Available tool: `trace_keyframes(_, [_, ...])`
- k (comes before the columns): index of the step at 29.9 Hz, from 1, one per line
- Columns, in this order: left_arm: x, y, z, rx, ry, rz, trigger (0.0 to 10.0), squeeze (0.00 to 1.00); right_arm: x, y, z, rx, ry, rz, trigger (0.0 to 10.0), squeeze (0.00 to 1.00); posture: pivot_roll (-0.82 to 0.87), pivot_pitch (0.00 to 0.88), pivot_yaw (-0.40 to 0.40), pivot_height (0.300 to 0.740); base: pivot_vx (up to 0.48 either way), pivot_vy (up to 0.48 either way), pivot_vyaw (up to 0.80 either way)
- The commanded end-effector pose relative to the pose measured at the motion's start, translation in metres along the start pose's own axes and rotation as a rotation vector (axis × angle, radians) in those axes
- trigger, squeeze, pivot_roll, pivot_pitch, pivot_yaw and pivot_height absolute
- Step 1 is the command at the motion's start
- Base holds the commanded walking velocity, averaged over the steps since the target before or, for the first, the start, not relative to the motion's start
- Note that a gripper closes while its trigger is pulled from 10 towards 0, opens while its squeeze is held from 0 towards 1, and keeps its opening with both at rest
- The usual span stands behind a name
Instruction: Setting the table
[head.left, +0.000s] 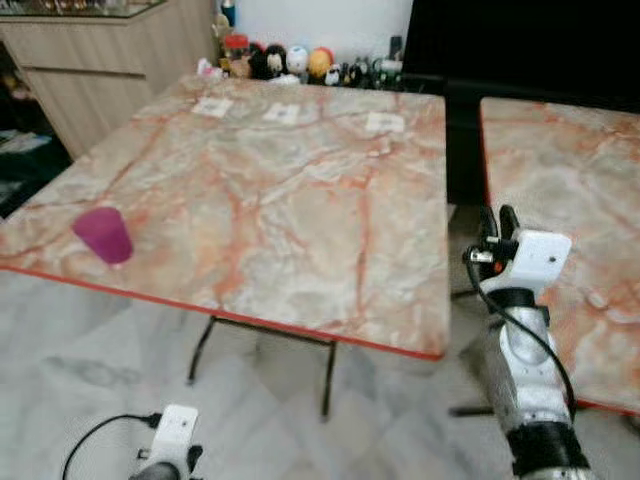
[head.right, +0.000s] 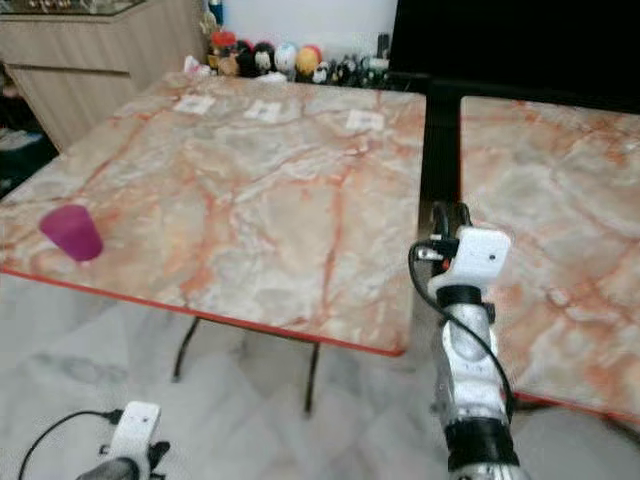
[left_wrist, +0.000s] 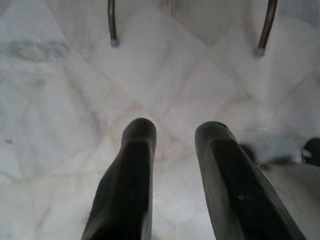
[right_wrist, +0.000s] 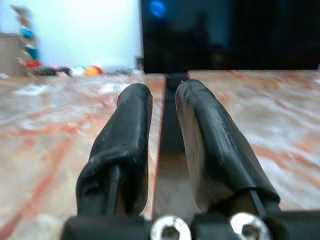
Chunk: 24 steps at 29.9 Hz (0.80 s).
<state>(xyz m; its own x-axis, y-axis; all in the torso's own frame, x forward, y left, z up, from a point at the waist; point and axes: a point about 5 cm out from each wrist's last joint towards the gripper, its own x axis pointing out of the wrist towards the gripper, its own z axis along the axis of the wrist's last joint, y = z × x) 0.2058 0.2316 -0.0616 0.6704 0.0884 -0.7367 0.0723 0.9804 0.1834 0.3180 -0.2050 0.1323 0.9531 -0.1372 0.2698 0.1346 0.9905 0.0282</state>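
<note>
So far, barely started. Your near table (head.left: 300, 220) carries one purple cup (head.left: 103, 235), upright near its front left corner, and three small white paper squares (head.left: 283, 113) along the far edge. No plates or cutlery on it, nor on the second table (head.left: 560, 180) to the right.

Right gripper (head.left: 499, 222) is raised at the gap between the two tables, fingers slightly parted, holding nothing. Left gripper (left_wrist: 175, 150) hangs low over the floor tiles, fingers spread, empty.

You have nearly everything left: judging by this, the place settings are yet to be fetched.
</note>
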Motion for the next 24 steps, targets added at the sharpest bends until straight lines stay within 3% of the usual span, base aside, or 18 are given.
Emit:
trace_keyframes(1, [-0.0004,0.0041,-0.0006,-0.001,0.006,0.011,10.0,0.00,0.0060,0.0042,0.0112,0.007,-0.050,0.014,10.0,0.00,0.05,0.013,-0.004,0.740,0.000,0.480,0.00])
trace_keyframes(24, [-0.0018,0.0068,-0.0049,0.000,0.016,0.014,10.0,0.00,0.0046,0.0039,0.0142,0.002,-0.074,0.012,10.0,0.00,0.06,0.001,-0.008,0.740,0.000,0.479,0.00])
